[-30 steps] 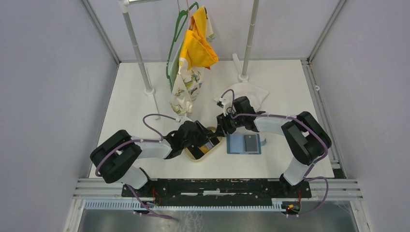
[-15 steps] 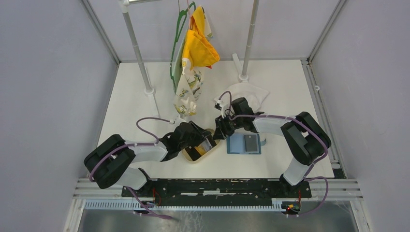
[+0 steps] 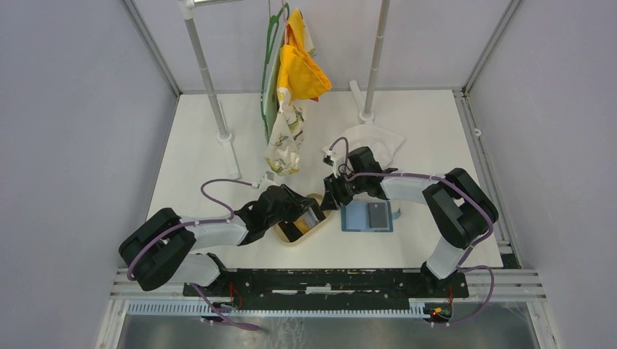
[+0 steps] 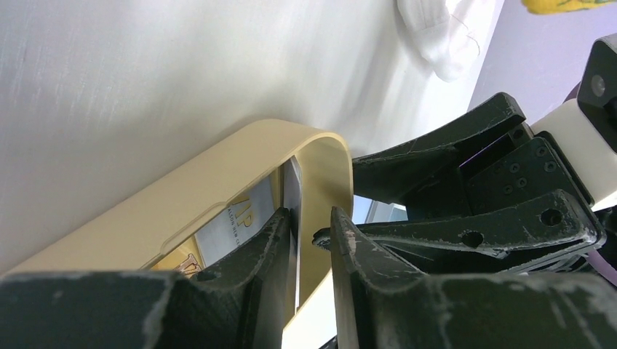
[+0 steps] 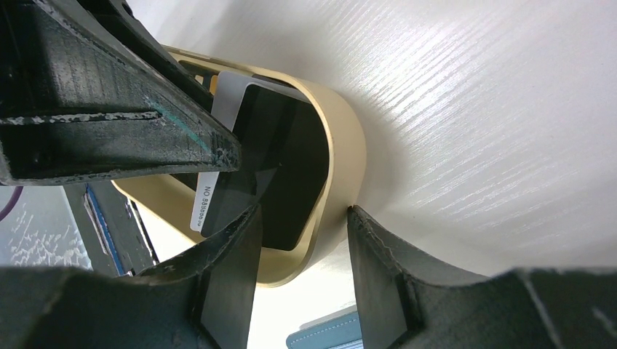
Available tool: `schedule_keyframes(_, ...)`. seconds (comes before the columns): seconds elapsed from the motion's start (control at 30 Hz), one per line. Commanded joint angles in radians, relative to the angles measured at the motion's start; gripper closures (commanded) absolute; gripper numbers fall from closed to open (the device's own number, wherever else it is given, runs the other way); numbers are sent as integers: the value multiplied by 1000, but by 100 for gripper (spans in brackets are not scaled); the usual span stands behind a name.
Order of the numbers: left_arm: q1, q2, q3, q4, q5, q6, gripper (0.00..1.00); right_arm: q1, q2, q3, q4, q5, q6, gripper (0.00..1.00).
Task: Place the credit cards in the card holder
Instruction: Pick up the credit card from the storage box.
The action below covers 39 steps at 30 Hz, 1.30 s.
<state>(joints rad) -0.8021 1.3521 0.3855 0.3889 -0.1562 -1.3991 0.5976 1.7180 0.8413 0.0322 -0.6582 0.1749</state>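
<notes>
One black credit card (image 3: 377, 214) lies flat on the blue card holder (image 3: 353, 218), which rests right of the tan tray (image 3: 291, 234). A second black card (image 5: 262, 145), with a white number strip, stands tilted inside the tray's right end. My left gripper (image 4: 311, 218) reaches into that end. One of its fingers (image 4: 276, 240) lies against the upright card (image 4: 292, 196), while a gap stays open to the other finger. My right gripper (image 5: 304, 212) is open and straddles the tray's curved end wall (image 5: 338, 182), its outer finger touching the wall.
A light card with gold lettering (image 4: 236, 218) lies on the tray floor. Clothes on a green hanger (image 3: 291, 87) hang over the table's back. The rack's feet (image 3: 224, 135) (image 3: 366, 115) and a white cloth (image 3: 378, 138) stand behind the grippers.
My left gripper's jaws have narrowed around the upright card while that arm's elbow slid left. The hanging clothes swung slightly. My right arm has stayed put.
</notes>
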Motion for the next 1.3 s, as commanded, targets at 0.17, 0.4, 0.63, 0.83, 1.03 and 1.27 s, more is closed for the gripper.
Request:
schedule_keyframes(0.17,6,-28,-2,-26,-24,-29,70,5,-9,30,5,-24,-11,47)
schedule_keyframes(0.4,6,-62,-15,-61,-32,-24,70,4,-6,32,2,-25,-13,47)
schedule_keyframes(0.63,6,-90,-32,-81,-36,-23,71,5,-5,33,0,-24,-15,47)
schedule_keyframes(0.83,5,-105,-36,-111,-40,-22,72,5,-2,35,-2,-24,-14,47)
schedule_keyframes(1.03,6,-140,-33,-162,-57,-9,74,5,0,37,-5,-24,-17,48)
schedule_keyframes(1.27,6,-133,-32,-172,-59,1,85,4,0,39,-8,-23,-18,48)
